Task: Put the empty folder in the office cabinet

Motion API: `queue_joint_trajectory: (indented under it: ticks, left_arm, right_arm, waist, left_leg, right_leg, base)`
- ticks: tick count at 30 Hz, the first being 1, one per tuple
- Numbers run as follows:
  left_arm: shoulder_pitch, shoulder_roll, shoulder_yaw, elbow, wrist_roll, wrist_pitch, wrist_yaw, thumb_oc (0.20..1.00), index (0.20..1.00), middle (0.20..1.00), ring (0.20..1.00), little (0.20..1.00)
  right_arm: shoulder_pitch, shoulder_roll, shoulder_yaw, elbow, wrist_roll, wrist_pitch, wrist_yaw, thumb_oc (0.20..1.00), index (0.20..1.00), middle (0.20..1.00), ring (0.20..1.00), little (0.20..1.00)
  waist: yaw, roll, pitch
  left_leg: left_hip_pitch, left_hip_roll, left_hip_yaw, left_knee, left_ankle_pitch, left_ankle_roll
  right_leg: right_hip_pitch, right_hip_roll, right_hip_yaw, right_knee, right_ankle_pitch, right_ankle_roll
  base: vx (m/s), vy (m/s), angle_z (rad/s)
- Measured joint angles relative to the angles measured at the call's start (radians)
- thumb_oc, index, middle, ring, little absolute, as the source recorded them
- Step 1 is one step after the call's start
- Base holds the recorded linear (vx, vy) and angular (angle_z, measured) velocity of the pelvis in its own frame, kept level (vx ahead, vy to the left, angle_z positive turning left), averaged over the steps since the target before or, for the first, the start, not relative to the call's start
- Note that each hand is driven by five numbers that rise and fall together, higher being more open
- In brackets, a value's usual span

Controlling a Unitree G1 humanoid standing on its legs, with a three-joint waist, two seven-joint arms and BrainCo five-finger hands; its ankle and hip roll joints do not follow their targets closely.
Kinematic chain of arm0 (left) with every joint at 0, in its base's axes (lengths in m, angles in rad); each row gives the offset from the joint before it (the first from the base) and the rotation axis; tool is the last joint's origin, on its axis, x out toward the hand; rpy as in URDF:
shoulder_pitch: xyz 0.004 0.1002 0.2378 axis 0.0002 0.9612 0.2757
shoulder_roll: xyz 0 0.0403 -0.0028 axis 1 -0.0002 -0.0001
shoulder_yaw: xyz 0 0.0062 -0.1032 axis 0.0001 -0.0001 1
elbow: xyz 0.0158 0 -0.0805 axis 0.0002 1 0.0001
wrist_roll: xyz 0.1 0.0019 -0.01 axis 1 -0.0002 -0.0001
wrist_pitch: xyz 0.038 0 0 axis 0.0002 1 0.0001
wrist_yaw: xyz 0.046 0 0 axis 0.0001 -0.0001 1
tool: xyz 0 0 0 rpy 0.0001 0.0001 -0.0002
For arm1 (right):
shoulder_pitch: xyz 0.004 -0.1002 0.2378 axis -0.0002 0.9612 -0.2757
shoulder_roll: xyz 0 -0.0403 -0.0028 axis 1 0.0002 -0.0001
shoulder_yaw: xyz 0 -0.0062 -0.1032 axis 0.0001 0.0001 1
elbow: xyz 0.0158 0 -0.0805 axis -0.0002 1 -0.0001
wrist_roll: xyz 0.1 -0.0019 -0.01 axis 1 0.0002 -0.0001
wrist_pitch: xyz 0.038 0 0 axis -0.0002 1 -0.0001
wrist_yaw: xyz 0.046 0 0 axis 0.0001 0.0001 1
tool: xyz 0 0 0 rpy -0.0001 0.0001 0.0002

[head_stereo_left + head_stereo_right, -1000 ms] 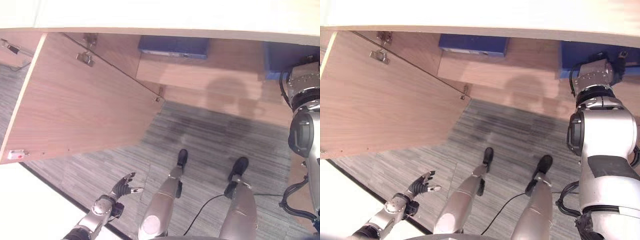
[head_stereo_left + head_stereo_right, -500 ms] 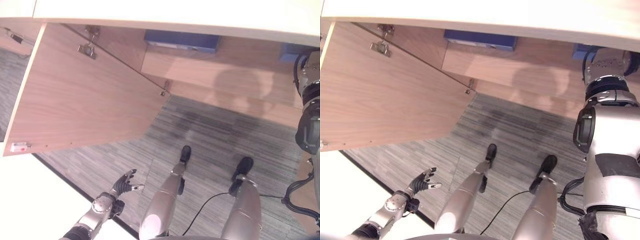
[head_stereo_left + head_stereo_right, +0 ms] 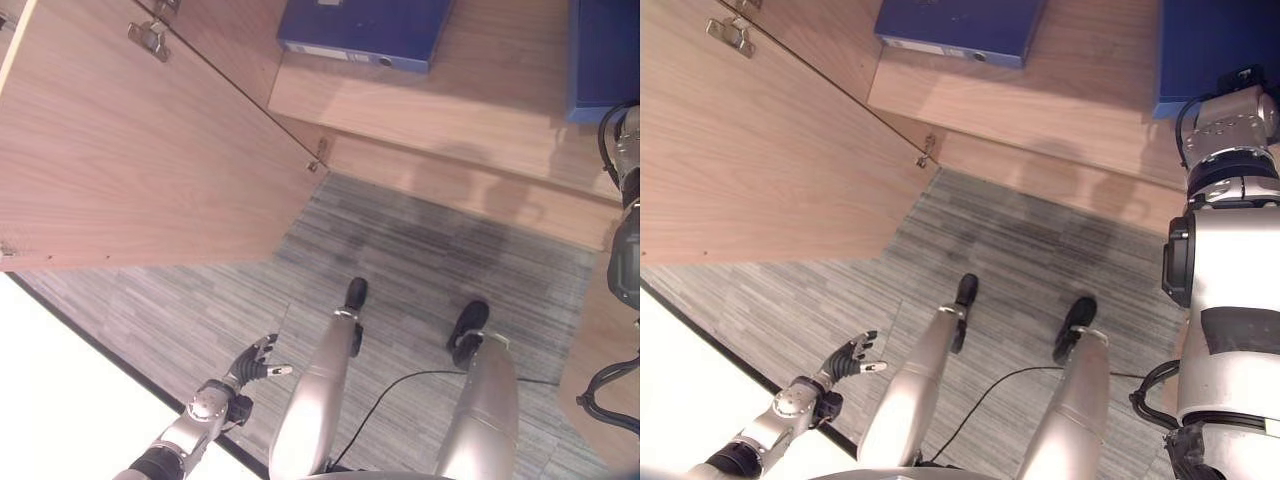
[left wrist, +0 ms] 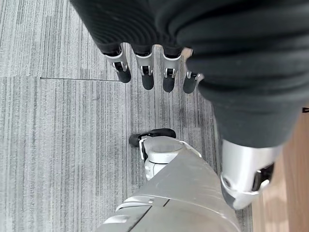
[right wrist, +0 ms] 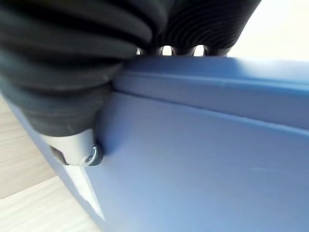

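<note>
Left robot hand [image 3: 248, 368] low, fingers relaxed – right robot hand [image 5: 72, 72] raised, thumb pressing

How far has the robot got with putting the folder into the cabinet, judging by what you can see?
Done: the cabinet door stands open, and one blue folder already lies on the shelf. In hand: the right hand grips a second blue folder over the shelf. Left: releasing it, withdrawing. The left hand hangs open above the carpet.

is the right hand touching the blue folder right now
Touching. In the right wrist view, the right hand has its thumb pressed against the blue folder, with its fingers hooked over the folder's top edge.
</note>
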Motion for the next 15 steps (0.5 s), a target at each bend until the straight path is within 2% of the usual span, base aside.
queue_joint_trajectory:
  ticks: [2, 3, 4, 5, 15]
  left_arm:
    - [0.000, 0.000, 0.000, 0.000, 0.000, 0.001, 0.001, 1.000, 1.000, 1.000, 1.000, 1.000]
    - [0.000, 0.000, 0.001, 0.000, 0.000, 0.001, 0.001, 1.000, 1.000, 1.000, 1.000, 1.000]
    - [0.000, 0.000, 0.001, 0.000, 0.000, 0.002, 0.001, 1.000, 1.000, 1.000, 1.000, 1.000]
    - [0.000, 0.000, 0.001, -0.001, 0.000, 0.001, 0.001, 1.000, 1.000, 1.000, 1.000, 1.000]
    - [0.000, 0.000, 0.010, 0.001, -0.010, 0.001, 0.000, 1.000, 1.000, 1.000, 1.000, 1.000]
  right_arm:
    - [0.000, 0.001, 0.000, 0.000, 0.000, 0.000, 0.000, 0.200, 0.200, 0.200, 0.200, 0.200]
    - [0.000, 0.001, 0.000, 0.000, -0.001, 0.000, 0.000, 0.316, 0.316, 0.316, 0.316, 0.316]
    - [0.000, 0.001, 0.000, 0.001, -0.001, 0.000, 0.000, 0.492, 0.492, 0.492, 0.492, 0.492]
    - [0.000, 0.001, 0.000, 0.001, -0.001, 0.000, 0.001, 1.000, 1.000, 1.000, 1.000, 1.000]
    - [-0.022, 0.004, 0.000, -0.015, -0.013, 0.009, 0.073, 1.000, 1.000, 1.000, 1.000, 1.000]
  waist:
    - [0.000, 0.000, 0.000]
    - [0.001, 0.000, 0.000]
    - [0.001, 0.000, 0.000]
    - [0.001, 0.000, 0.000]
    - [0.004, 0.001, -0.005]
  left_leg:
    - [-0.005, -0.001, 0.000, 0.001, 0.000, 0.000]
    - [-0.006, -0.002, 0.000, 0.001, 0.000, 0.000]
    - [-0.007, -0.002, 0.001, 0.001, 0.000, 0.000]
    - [-0.007, -0.002, 0.002, 0.000, 0.000, 0.000]
    - [-0.006, -0.003, 0.006, -0.003, 0.001, -0.002]
  right_leg:
    - [-0.004, -0.001, 0.000, -0.001, 0.001, 0.000]
    - [-0.005, -0.001, 0.000, -0.002, 0.001, 0.000]
    - [-0.005, -0.001, 0.001, -0.003, 0.001, -0.001]
    - [-0.005, -0.001, 0.001, -0.005, 0.003, -0.004]
    - [-0.001, -0.001, 0.001, -0.017, 0.016, -0.010]
  base:
    - [0.00, 0.000, 0.00]
    - [0.00, 0.000, 0.00]
    - [0.00, 0.000, 0.00]
    - [0.00, 0.000, 0.00]
    - [0.00, 0.000, 0.00]
